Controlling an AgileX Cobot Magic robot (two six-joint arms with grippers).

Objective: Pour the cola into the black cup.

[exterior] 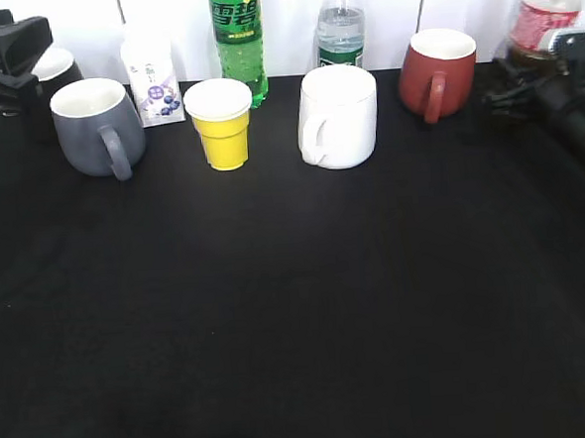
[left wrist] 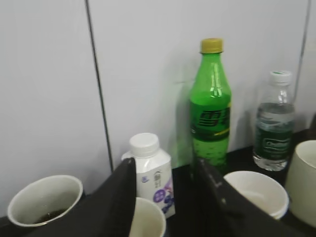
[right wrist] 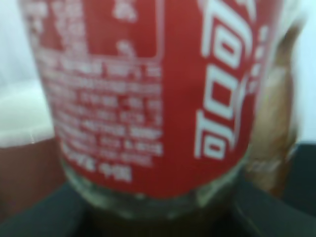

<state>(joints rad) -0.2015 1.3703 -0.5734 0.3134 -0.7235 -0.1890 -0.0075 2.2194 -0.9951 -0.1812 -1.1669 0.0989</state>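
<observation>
Exterior view: cola (exterior: pixel 543 15) at table's (exterior: pixel 299 328) right edge, foreground open.

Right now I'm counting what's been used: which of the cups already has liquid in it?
The black cup at far left, behind the grey mug: the left wrist view shows dark liquid at its bottom. Other visible interiors look empty.

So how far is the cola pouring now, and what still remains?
Done: the right tool seems to hold the cola, upright at the far right. In hand: nothing is being poured any more, and the bottle is far from the black cup at the back left. The left tool is open and empty. Left: let go of the bottle and draw the arms back.
</observation>
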